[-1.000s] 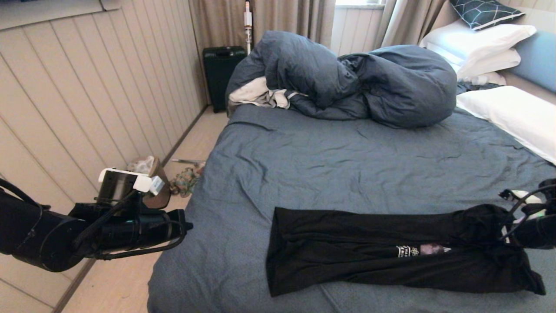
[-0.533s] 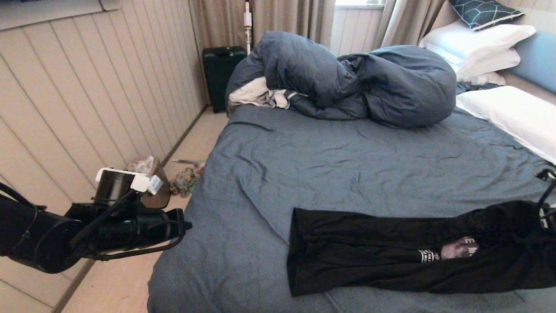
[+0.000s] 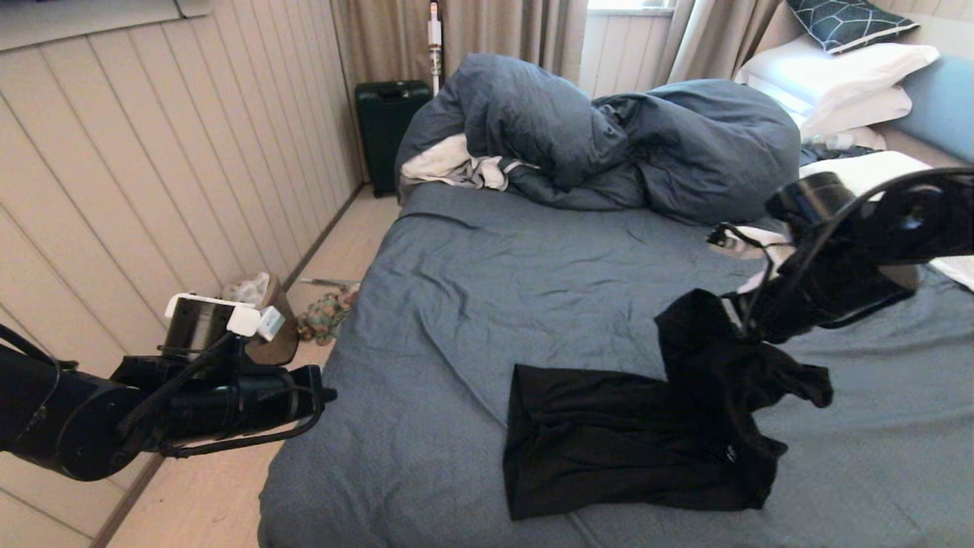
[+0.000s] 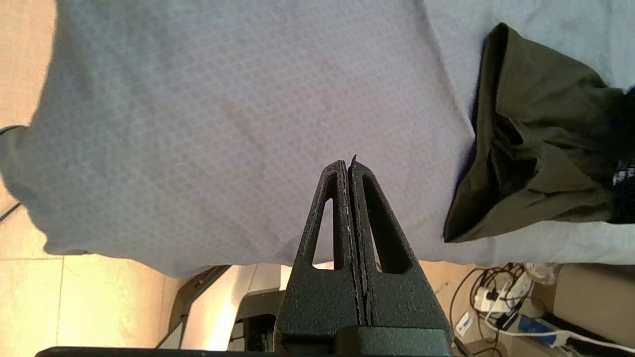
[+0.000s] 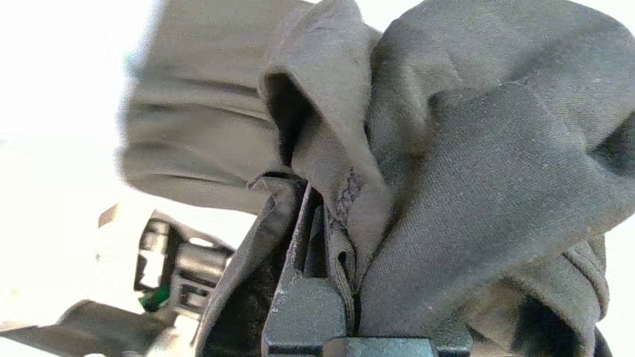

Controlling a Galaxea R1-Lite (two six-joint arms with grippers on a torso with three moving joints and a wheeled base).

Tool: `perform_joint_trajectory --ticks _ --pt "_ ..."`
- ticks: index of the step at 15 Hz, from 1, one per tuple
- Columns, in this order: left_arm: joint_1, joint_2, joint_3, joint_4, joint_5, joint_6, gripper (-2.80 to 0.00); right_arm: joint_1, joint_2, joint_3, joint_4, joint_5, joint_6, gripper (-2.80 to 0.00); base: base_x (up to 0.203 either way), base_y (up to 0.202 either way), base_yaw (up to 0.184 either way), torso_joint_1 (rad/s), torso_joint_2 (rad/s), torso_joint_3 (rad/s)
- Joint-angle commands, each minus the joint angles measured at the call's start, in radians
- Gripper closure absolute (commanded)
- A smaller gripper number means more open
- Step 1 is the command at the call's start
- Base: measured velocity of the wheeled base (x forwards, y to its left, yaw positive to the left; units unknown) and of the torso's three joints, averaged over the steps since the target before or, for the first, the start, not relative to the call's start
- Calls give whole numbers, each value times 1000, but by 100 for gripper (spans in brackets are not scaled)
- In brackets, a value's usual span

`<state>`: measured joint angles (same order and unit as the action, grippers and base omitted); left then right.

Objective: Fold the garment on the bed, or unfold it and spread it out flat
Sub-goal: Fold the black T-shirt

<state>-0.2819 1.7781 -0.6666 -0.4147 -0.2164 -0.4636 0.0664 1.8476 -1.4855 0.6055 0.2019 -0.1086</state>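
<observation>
- A pale panelled wall point(image 3: 152, 152) is running down the left side of the frame.
- Light wooden flooring point(image 3: 335, 259) is showing beside it, lower left.
- Beige curtains point(image 3: 502, 38) are hanging along the top centre.
- A dark green suitcase point(image 3: 389, 129) is standing below the curtains.
- Daylight is coming through a window point(image 3: 628, 4) at the upper right.
- A small bin point(image 3: 262, 301) is sitting by the wall.

Soft window daylight, overexposed wrist view
</observation>
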Motion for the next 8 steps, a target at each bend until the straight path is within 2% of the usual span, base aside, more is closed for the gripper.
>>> perform_joint_trajectory --ticks 1,3,5,8 --pt "0 0 -1 -3 -1 -3 0 147 48 -65 5 -30 52 0 0 0 0 0 0 0" --pt "0 3 1 -3 -3 -3 0 257 154 -175 11 -81 111 0 0 0 0 0 0 0" --pt "0 6 1 -3 -1 -3 0 333 247 -262 32 -104 136 0 0 0 0 0 0 0" --pt "0 3 1 -3 -1 -2 0 392 364 -363 65 -130 156 0 0 0 0 0 0 0"
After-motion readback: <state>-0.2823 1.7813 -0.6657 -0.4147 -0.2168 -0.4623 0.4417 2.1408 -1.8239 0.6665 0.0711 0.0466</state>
